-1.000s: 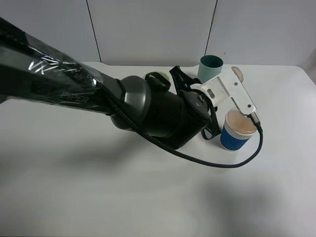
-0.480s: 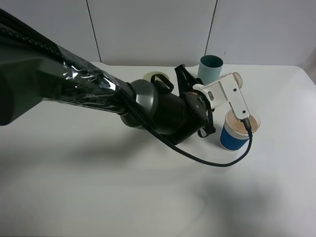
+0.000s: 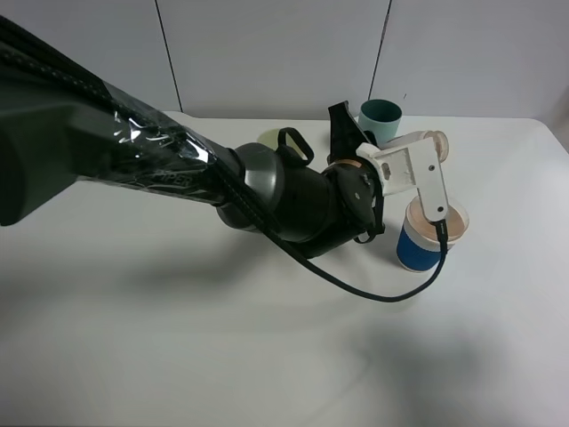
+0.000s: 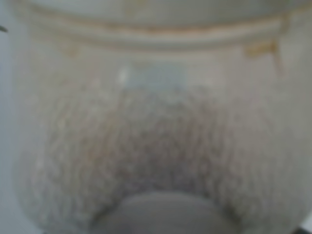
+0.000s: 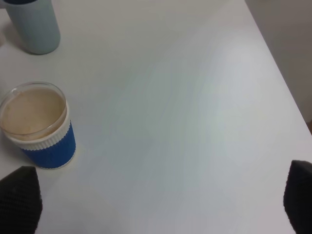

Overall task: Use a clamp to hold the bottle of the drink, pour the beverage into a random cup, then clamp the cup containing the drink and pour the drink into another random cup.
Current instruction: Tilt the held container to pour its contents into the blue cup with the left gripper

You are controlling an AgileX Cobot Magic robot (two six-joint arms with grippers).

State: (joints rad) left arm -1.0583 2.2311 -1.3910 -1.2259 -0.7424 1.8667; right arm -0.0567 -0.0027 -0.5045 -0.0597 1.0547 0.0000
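White table before grey wall panels. Across it from the left, dark film-wrapped left arm, hiding most of yellow-green cup behind it. White bracket and black cable in front of part of blue cup in the high view.

Counted: three cups, one bottle, one arm in the high view.

Left clamp mostly hidden under the bracket, clenched on the bottle. Only the bottle's pale round end showing past the bracket, above the table between teal cup and blue cup. Bottle wall filling the left wrist view: translucent, blurred, brownish smear inside.

Blue cup upright, whitish ribbed rim over a blue band, tan drink inside. Teal cup upright behind it, apart.

Right clamp released, two dark pads well apart, high over the table, touching nothing.
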